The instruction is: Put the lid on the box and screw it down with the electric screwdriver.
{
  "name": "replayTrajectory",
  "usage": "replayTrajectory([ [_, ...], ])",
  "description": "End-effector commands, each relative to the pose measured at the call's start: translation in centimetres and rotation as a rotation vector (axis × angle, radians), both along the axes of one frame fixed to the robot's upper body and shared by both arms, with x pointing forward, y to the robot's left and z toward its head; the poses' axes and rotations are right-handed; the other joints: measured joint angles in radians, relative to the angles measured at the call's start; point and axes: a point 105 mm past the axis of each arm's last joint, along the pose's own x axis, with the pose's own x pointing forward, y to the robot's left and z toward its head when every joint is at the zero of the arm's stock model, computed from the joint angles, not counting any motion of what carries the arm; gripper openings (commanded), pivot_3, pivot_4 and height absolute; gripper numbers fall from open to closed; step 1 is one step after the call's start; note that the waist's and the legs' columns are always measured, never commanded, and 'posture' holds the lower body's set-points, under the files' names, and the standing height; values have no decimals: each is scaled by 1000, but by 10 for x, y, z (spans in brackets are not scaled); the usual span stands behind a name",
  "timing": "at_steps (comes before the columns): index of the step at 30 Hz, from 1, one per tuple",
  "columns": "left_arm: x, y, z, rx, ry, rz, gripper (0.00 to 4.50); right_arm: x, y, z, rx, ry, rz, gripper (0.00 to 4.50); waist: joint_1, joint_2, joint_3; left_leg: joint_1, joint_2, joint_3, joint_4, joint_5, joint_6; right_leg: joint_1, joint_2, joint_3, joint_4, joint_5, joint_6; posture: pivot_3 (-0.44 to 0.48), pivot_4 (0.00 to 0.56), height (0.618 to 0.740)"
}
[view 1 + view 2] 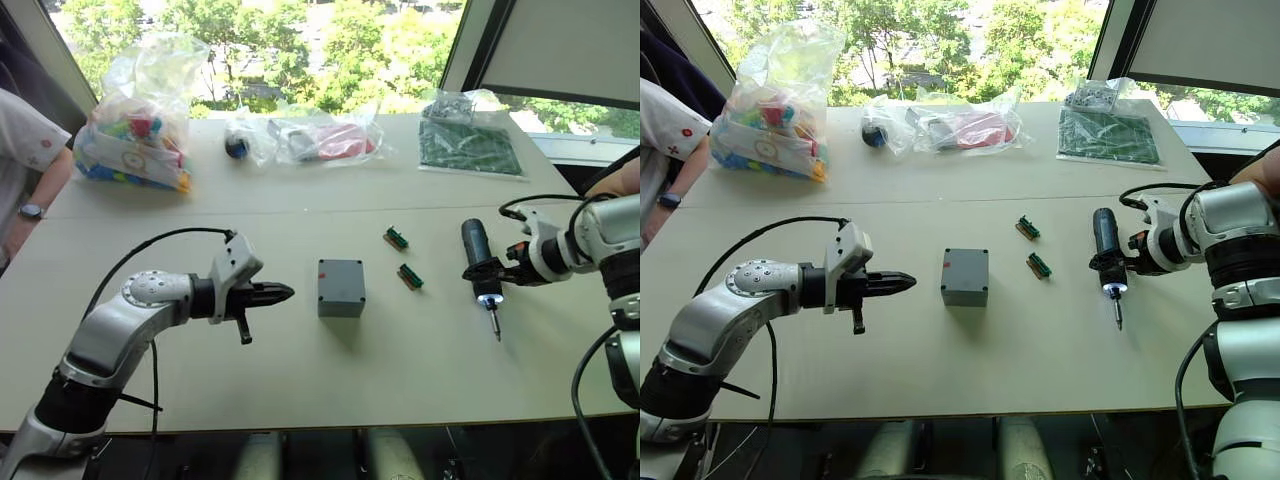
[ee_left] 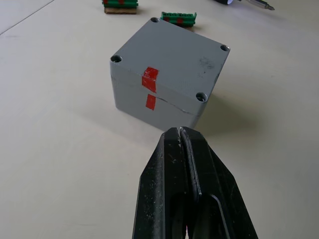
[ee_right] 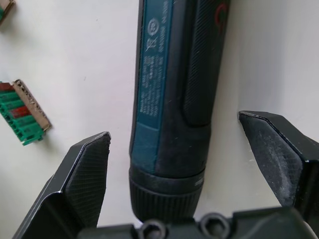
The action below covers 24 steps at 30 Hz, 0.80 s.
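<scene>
A pale worktop (image 1: pixel 300 400) under a window carries the grey box (image 1: pixel 341 290) with its lid (image 2: pixel 174 62) seated, red marks aligned, just ahead of the closed, empty left tool (image 1: pixel 283 293). The dark blue electric screwdriver (image 1: pixel 481 260) lies flat between the right tool's (image 3: pixel 192 164) spread fingers, bit toward the robot; the wrist view shows gaps either side.
</scene>
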Motion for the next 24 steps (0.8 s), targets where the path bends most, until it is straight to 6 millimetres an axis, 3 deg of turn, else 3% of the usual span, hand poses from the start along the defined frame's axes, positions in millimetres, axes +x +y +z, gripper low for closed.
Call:
replayTrajectory([
  [1,1,2,6,-13,-28,-6,0,13,-1,37,-73,-174,84,4429,0,0,0,0,0,0,0,0,0,0,0,0,1,0,0,0,150,740],
  [7,14,1,6,9,-47,14,0,31,39,89,-131,-470,312,4429,-3,0,0,3,1,0,-3,0,0,-2,2,0,6,0,1,0,150,740],
  [10,20,2,6,-6,-31,38,0,14,77,97,-69,-565,565,4429,-1,0,0,4,1,-1,-3,0,0,-1,2,0,7,0,1,0,150,740],
  [14,24,1,-4,18,-31,37,0,-31,120,66,-55,-530,940,4429,5,-1,0,5,1,-1,-3,0,0,1,2,0,6,-1,2,0,150,740],
  [17,27,-7,-13,54,-39,17,0,-54,142,38,-39,-482,1087,4429,6,-1,0,5,1,-1,-3,0,0,1,0,0,5,-1,2,0,150,740],
  [21,32,-21,-27,94,-48,-25,0,-64,154,8,-26,-433,1137,4429,8,-2,0,6,0,0,0,1,-1,2,0,0,6,-1,2,0,150,740],
  [24,31,-28,-27,81,-46,-57,0,-66,158,-2,-35,-420,1150,4429,5,-3,1,8,1,0,0,1,-2,4,0,0,6,-2,-1,0,150,740],
])
